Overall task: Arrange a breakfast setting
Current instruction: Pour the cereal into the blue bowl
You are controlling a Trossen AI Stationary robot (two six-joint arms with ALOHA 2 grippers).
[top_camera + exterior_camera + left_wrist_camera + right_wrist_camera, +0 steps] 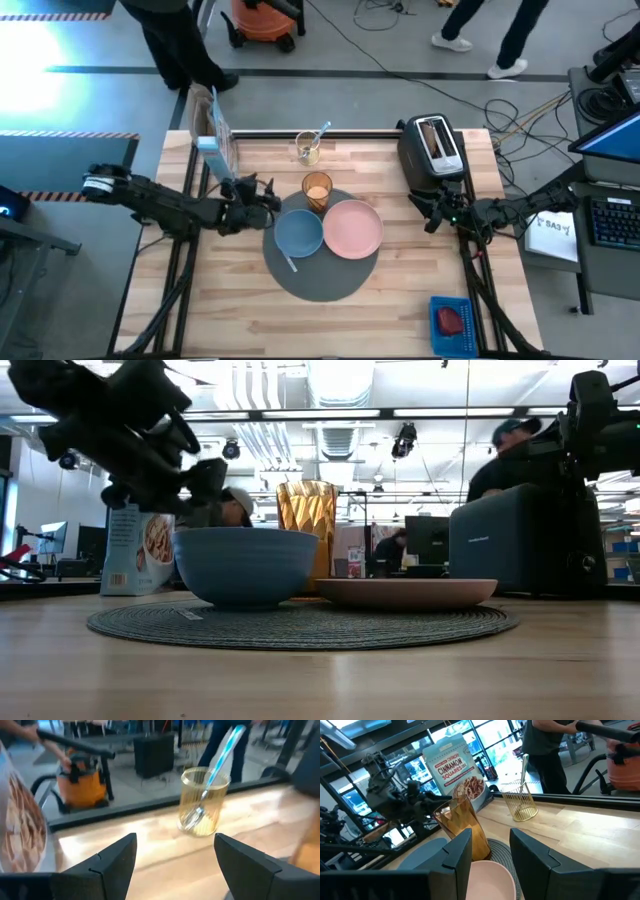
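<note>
Mat (318,268) lay at table centre, dark grey, round. On it sat blue bowl (298,235) and pink plate (353,228), side by side, touching; amber tumbler (317,189) stood at mat's far edge. Spoon (321,133), light blue, stood in gold wire cup beyond mat, near cereal box (214,135). My left gripper (266,199) hovered just beside bowl's left rim, fingers (116,861) apart, holding nothing. My right gripper (424,208) waited near black toaster (432,150), fingers (456,853) spread, empty. Small red piece (451,320) rested in blue tray (436,305) at near right corner.
</note>
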